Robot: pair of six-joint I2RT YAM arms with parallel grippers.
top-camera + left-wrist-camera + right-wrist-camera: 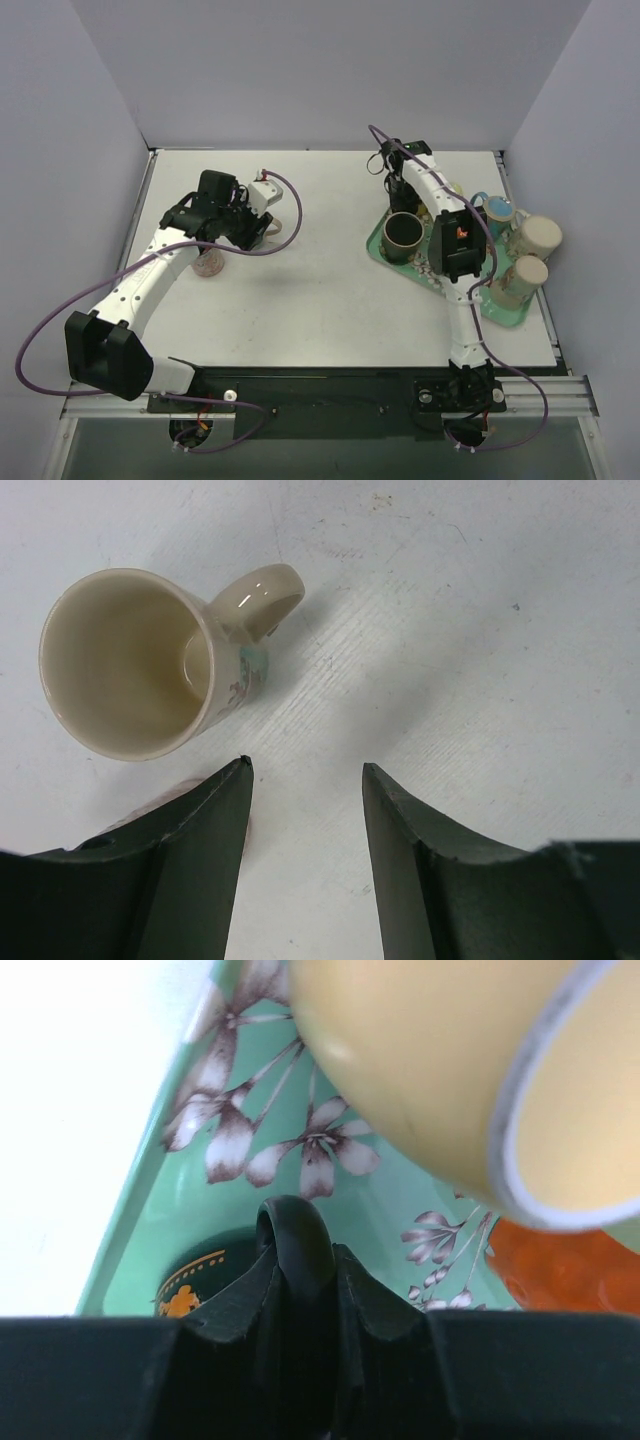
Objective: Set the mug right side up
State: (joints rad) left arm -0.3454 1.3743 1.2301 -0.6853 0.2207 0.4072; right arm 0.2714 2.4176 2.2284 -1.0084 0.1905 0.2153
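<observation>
On the green flowered tray (378,247) at the right of the counter (320,290), the right gripper (300,1260) holds its jaws clamped tight on a black loop. By the look of it, this is the handle (295,1230) of the dark mug (403,232), which stands at the tray's left end, seemingly mouth down. A yellow mug (430,1060) lies on its side just beyond. Over at the left, the left gripper (305,770) hangs above bare counter, jaws parted and nothing between them. A cream mug (130,665) sits just past its tips, its mouth showing. The step in hand appears to be the grasp itself, with the turning not yet begun. The next move calls for a lift clear of the tray, a half roll of the wrist, and a careful set-down that does not knock the crowded neighbours.
</observation>
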